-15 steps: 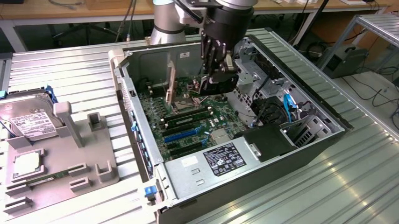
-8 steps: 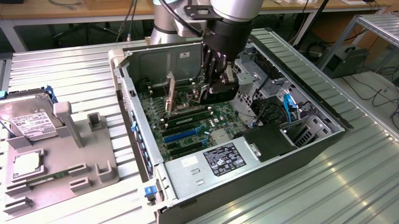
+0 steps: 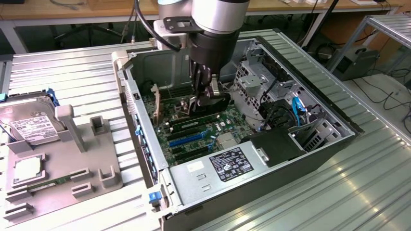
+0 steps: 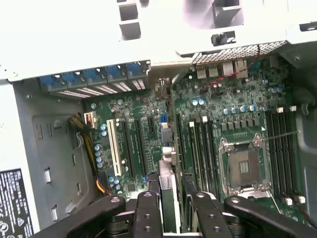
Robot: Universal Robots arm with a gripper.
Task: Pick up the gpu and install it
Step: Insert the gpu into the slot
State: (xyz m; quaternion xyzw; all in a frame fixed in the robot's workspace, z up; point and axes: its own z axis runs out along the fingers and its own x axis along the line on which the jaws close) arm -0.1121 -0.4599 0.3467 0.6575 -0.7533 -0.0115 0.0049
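GPU [image 4: 169,198]: I see it edge-on between the tool's fingers, a thin dark card standing upright over the motherboard [image 4: 223,119], its far end reaching toward the bracket slots at the case's rear wall.

Handling: I judge it light and stiff, but fragile. The board edge and connector would not take twisting or side load, so it wants a straight, square hold.

Grip spot: I would hold it across the two flat faces near the top edge, mid-length, which is about where the fingers sit now.

Tool [image 4: 171,208]: pinching the GPU, fingers pressed against either face of the card.

Arm: in the exterior view the arm comes almost straight down into the open case [image 3: 321,144], wrist vertical, the tool [image 3: 211,96] low over the expansion slots [image 3: 183,139].

Seating: I cannot tell whether the card's lower edge touches a slot or hangs just above it.

Case: it lies on its side on the tabletop [image 3: 359,192], toward the far edge.

Hard drive [image 3: 26,126]: near the tabletop's edge at the exterior view's left, well apart from the work.
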